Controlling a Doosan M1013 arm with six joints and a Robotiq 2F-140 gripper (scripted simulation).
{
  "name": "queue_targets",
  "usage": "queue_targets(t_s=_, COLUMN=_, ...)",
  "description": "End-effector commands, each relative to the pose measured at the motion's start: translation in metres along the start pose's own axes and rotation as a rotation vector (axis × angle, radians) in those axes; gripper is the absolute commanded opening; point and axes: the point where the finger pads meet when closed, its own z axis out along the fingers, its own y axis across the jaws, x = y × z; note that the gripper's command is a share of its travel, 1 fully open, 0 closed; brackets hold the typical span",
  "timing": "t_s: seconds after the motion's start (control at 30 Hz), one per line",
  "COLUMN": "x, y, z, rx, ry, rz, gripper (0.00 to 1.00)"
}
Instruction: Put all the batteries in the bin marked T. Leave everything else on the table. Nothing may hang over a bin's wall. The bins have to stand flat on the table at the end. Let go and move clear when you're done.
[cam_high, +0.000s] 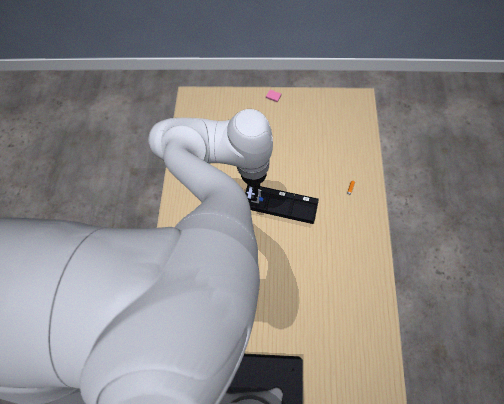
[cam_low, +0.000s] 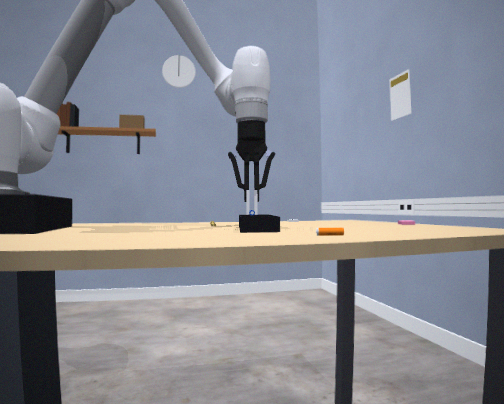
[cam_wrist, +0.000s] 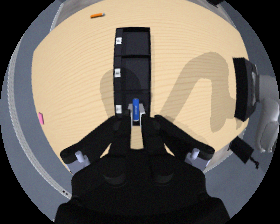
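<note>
The tool (cam_high: 255, 196) (cam_low: 252, 200) (cam_wrist: 135, 109) is nearly closed, its fingers pinching the blue battery (cam_high: 261, 199) (cam_low: 252, 212) (cam_wrist: 136, 109). The battery is over the end compartment of the black bins (cam_high: 315, 213) (cam_low: 260, 224) (cam_wrist: 149, 42), its long axis running along their row, so lowering it probably needs that axis kept clear of the divider ahead; the labels are unreadable.
</note>
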Motion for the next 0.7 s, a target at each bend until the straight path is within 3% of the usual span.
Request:
queue_targets(t_s=0.0, x=0.0, y=-0.001, z=0.004, rx=0.001, ry=-0.001, rz=0.0, gripper=0.15)
queue_targets(t_s=0.2, x=0.0, y=-0.001, z=0.015, rx=0.001, ry=-0.001, rz=0.0, gripper=0.15)
queue_targets(t_s=0.63, x=0.0, y=-0.001, z=0.015, rx=0.001, ry=-0.001, rz=0.0, gripper=0.15)
queue_targets(t_s=0.67, x=0.0, y=-0.001, z=0.015, rx=0.001, ry=-0.001, rz=0.0, gripper=0.26)
